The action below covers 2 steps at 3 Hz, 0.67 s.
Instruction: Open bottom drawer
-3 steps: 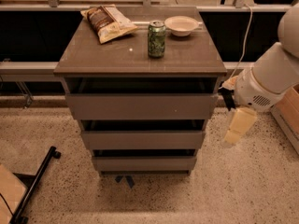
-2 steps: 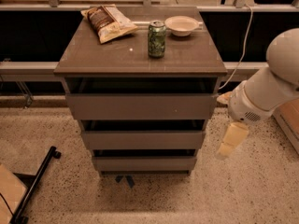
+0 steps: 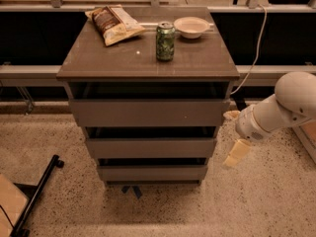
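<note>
**Entry: drawer cabinet, pincer off to one side**

Cabinet count: 3 drawer fronts, stacked, all grey-brown, flat and without handles. The top drawer (image 3: 148,112) is the widest and the middle drawer (image 3: 150,147) is narrower. The bottom drawer (image 3: 152,173) is the slimmest, at 6 o'clock of the stack, just above the speckled floor (image 3: 256,206). A dark gap shows above each front.

Worktop (image 3: 108,58) count: 3 items.
- 1 chip bag (image 3: 114,23) lies flat at 11 o'clock.
- 1 green can (image 3: 165,41) stands upright near the centre.
- 1 pale bowl (image 3: 191,26) sits at 1 o'clock, just behind the can and apart from it.

Pincer (image 3: 237,153): 1, cream-coloured, on the white arm (image 3: 291,100). It is at 3 to 4 o'clock of the cabinet, about level with the middle drawer. It hangs over the floor, clear of every front, and holds nothing. Whether it is spread or closed: spread wide.

Other: 1 white cable (image 3: 254,48) hangs at 2 o'clock. 1 black bar (image 3: 37,194) lies on the floor at 8 o'clock.
</note>
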Motion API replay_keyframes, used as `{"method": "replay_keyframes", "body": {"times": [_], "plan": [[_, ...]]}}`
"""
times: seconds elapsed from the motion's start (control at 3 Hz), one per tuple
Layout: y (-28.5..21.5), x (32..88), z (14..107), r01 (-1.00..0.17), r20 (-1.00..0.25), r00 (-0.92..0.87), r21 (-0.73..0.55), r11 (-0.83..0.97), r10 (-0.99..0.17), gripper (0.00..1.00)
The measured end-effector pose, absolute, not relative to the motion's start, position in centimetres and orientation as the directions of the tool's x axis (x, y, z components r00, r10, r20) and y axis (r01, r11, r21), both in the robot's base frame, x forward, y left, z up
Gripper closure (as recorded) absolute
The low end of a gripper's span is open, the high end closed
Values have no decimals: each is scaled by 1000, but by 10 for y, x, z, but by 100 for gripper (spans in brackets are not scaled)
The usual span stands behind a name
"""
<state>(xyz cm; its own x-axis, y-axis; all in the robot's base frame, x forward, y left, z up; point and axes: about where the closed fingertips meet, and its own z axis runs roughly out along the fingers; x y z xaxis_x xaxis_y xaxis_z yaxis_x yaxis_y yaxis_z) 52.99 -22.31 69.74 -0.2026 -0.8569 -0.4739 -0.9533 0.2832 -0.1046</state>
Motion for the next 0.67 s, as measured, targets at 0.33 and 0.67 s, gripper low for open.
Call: {"method": "replay_keyframes", "body": {"times": [0.33, 0.67], "plan": [[-222, 531, 691, -955, -476, -205, -96, 282, -855, 0], [-206, 544, 667, -953, -510, -208, -86, 290, -835, 0]]}}
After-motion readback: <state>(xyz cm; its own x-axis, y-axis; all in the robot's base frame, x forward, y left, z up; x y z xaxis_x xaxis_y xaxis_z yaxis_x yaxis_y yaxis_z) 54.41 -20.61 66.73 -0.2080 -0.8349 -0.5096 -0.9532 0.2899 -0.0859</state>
